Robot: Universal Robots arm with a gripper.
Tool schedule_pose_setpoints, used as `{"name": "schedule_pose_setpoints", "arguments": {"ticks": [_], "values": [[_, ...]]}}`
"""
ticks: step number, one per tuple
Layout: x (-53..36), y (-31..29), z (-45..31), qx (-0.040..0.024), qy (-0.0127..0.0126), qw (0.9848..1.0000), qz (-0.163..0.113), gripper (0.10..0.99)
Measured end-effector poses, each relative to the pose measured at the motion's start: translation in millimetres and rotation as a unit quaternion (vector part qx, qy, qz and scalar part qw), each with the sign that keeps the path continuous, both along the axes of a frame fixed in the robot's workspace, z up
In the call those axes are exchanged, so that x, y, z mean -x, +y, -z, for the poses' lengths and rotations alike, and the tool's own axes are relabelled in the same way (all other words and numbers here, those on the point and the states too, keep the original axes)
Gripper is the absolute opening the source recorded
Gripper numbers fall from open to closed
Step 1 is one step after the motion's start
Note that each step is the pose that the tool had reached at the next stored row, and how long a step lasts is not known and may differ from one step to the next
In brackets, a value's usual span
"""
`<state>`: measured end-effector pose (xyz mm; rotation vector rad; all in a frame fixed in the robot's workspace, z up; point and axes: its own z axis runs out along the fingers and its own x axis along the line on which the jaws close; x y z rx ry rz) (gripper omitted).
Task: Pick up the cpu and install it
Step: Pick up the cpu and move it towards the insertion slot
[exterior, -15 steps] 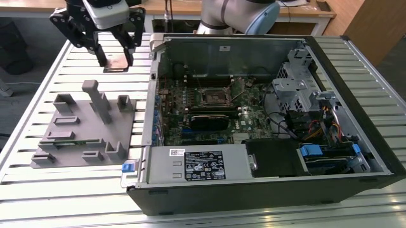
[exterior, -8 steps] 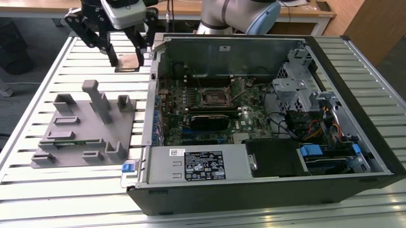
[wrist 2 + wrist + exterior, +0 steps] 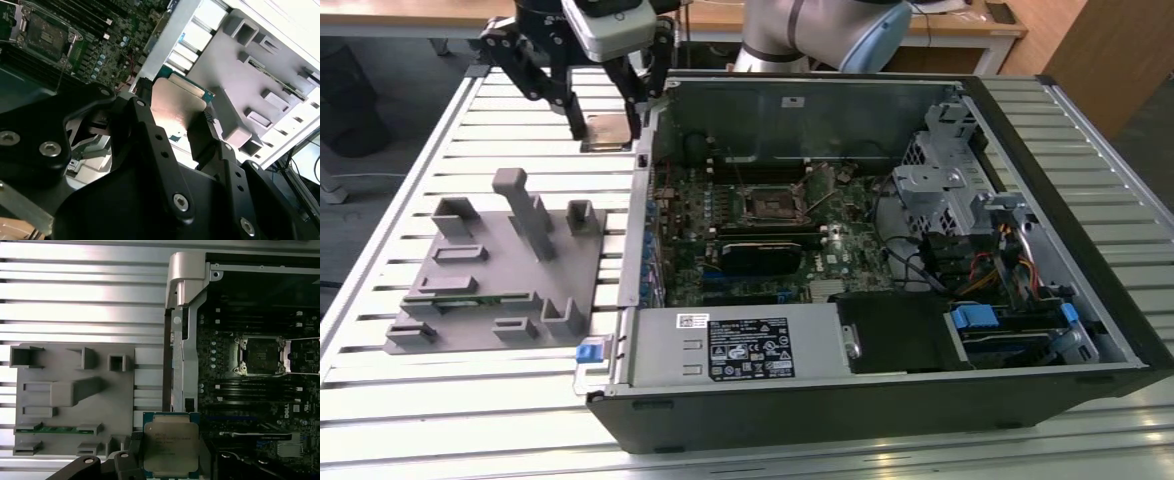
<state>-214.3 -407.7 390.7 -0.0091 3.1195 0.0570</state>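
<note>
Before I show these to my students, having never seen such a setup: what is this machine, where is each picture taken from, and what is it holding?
It is a robot arm with a two-fingered gripper. One picture comes from a camera standing off the arm; both wrist views come from cameras riding on the arm. On the slatted metal table stand an open computer case and a grey plastic holder with upright posts. The gripper is shut on a small square chip, held in the air just outside the case's wall. Inside the case, the socket on the circuit board looks empty.
</note>
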Motion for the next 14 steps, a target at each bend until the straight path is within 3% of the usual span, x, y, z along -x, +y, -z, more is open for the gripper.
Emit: {"name": "schedule_pose_setpoints", "arguments": {"ticks": [14], "values": [[-24.1, 0.1, 0.5, 0.0000, 0.0000, 1.0000, 0.000, 0.533]]}}
